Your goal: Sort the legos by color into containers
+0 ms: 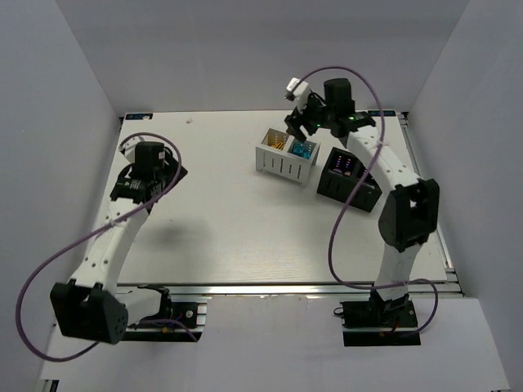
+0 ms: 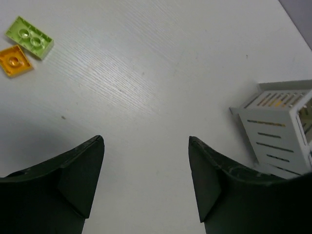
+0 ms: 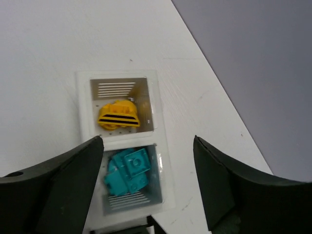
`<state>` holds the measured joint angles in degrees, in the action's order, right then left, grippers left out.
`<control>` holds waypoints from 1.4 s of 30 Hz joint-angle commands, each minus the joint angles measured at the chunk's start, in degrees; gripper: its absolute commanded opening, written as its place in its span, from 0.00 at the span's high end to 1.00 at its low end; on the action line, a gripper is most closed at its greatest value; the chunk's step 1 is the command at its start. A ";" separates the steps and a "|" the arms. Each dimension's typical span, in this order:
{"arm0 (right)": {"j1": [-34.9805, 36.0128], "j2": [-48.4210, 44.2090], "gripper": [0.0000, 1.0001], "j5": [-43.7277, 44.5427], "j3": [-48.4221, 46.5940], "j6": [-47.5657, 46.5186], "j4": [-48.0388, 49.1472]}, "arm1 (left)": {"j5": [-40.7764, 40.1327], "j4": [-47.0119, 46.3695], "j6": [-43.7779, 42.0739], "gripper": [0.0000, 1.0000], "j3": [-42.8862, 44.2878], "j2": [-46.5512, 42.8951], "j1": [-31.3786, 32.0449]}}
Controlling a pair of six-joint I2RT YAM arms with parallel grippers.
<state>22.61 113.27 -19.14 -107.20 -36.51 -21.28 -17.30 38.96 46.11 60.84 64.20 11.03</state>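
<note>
Legos are split by colour: yellow pieces (image 3: 118, 117) and cyan pieces (image 3: 129, 168) fill separate halves of the white container (image 3: 83, 97). The right gripper (image 3: 147, 144) is spread wide and empty above it. The left gripper (image 2: 146, 141) gapes wide too, over the table (image 2: 146, 73), with a lime brick (image 2: 29, 37) just beside an orange brick (image 2: 14, 60).

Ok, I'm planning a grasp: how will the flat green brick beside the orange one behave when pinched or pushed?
The green brick looks like hard plastic, so probably stiff and light. It lies flat, studs down, on the table, so a push should slide it, not roll or tip it. Its smooth sides might slip.
</note>
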 commanded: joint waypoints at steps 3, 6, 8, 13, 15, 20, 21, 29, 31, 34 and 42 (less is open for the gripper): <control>-5.30 -11.93 0.57 -25.39 8.23 8.74 5.49 | 9.47 -3.18 -4.00 0.55 4.28 11.00 -10.03; -5.30 -14.74 0.77 -33.23 12.61 8.39 2.91 | 12.28 -4.76 -4.80 0.62 7.09 16.11 -15.31; -5.12 -17.80 0.71 -34.38 19.28 9.17 4.57 | 15.00 -5.73 -2.10 0.54 8.93 21.12 -18.83; -5.12 -21.69 0.50 -33.60 27.65 9.53 7.13 | 17.21 -7.14 7.31 0.21 14.38 33.93 -22.54; -5.21 -22.48 0.49 -33.69 29.67 9.71 6.95 | 16.60 -7.58 12.24 0.16 17.54 37.12 -22.89; -5.38 -23.54 0.48 -33.33 32.22 9.36 6.69 | 14.75 -12.75 22.77 0.12 20.37 44.24 -23.24; -5.30 -23.45 0.48 -33.33 32.66 9.35 6.69 | 14.75 -15.20 24.02 0.11 20.63 45.12 -23.33; -5.82 -23.19 0.48 -33.34 34.95 9.44 6.42 | 13.17 -13.13 31.66 0.11 31.88 54.88 -24.47; -6.00 -23.01 0.48 -33.25 35.21 9.70 6.77 | 12.91 -11.81 32.64 0.11 33.28 56.64 -24.74; -6.61 -22.84 0.48 -32.99 35.22 10.14 7.13 | 12.21 -7.60 34.48 0.13 36.18 59.18 -25.18; -8.02 -21.69 0.48 -32.90 34.43 11.20 8.01 | 11.50 1.64 36.33 0.14 41.99 63.67 -25.62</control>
<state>15.18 91.59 -51.13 -72.03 -26.09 -15.14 -4.23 36.25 80.47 100.60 127.94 -14.15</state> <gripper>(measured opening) 0.518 0.863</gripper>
